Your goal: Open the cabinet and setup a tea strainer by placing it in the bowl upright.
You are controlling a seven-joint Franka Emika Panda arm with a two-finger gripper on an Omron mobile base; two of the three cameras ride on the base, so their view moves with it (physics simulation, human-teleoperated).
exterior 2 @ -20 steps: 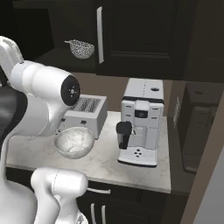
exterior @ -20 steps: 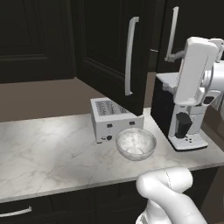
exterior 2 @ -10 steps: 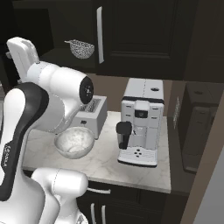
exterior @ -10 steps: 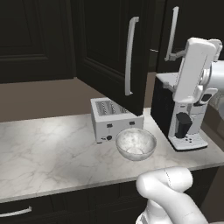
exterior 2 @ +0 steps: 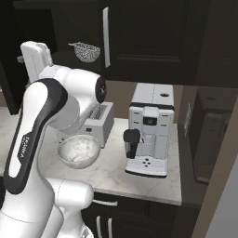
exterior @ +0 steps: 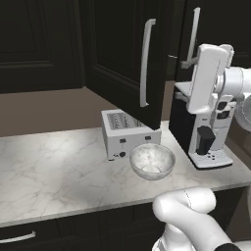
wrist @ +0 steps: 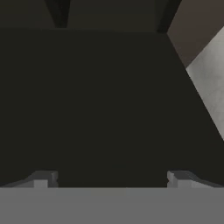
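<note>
The gripper has its two fingers spread wide apart, and there is nothing between them. In the hand view it looks at a dark flat face close in front, and I cannot tell for sure if that is the door or the inside of the cabinet. The hand is up high, near the open cabinet door with its long silver handle. In the right base view the tea strainer sits up inside the cabinet, at about 12 o'clock from the bowl. The bowl is down on the desk, just in front of the toaster, and the coffee machine stands at about 3 o'clock from it. The strainer looks very light and thin. Its mesh cup could bend if squeezed hard, and the round shape may slip. I think the rim of the cup, or the spot where the wire handle meets it, is the best place to hold. The bowl looks like glass, so the strainer should go in softly.
</note>
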